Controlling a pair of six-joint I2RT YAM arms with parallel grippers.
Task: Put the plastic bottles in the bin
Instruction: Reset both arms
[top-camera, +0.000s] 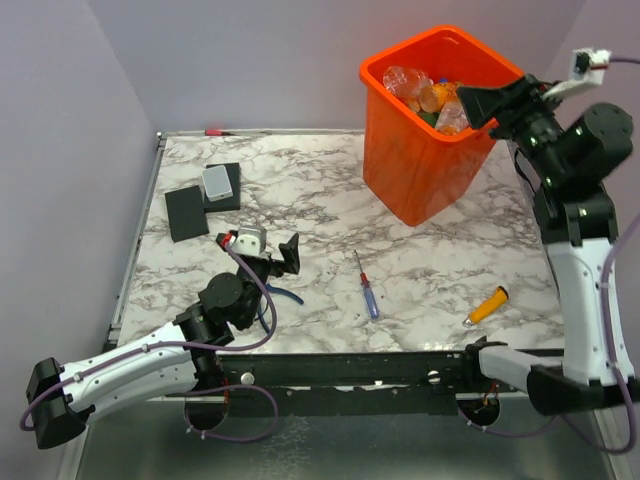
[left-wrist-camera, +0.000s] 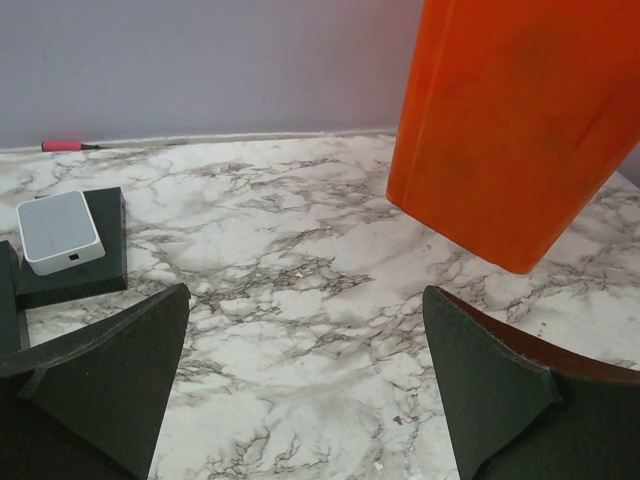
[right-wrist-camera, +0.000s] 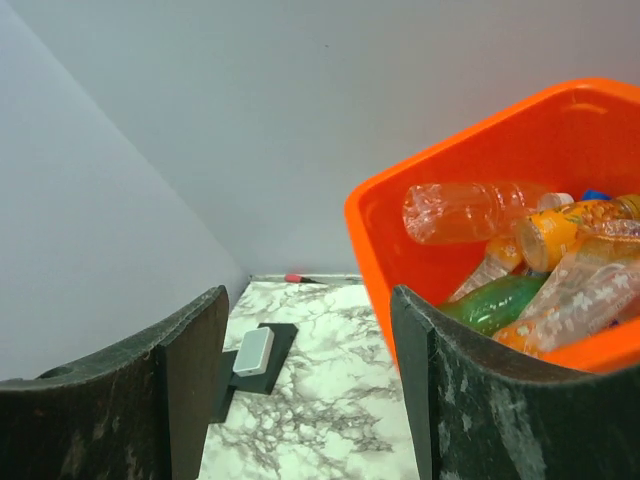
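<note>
hovering at the right-hand rim of the orange bin (top-camera: 418, 170), the right hand (right-wrist-camera: 310, 300) has its two dark fingers spread apart with nothing between them. its wrist view looks past the fingers into the bin, where the bottles (top-camera: 425, 90) are heaped: a clear bottle (right-wrist-camera: 470, 210) lying across the top, an orange one beside it and a green bottle (right-wrist-camera: 500, 300) lower down. the bin stands at the far right of the marbled tabletop (top-camera: 300, 190). a small orange tool (top-camera: 488, 305) lies on its side near the front right edge, well apart from the bin. the left hand (left-wrist-camera: 306, 291) sits low over the front left of the tabletop, fingers also wide and holding nothing. blue-handled pliers (top-camera: 270, 300) lie just beside that arm, and a blue-and-red screwdriver (top-camera: 366, 285) lies between the two arms. farther left, a small pale box (left-wrist-camera: 58, 232) rests on a black block (left-wrist-camera: 105, 265), and a red thing (left-wrist-camera: 60, 145) lies against the back wall
</note>
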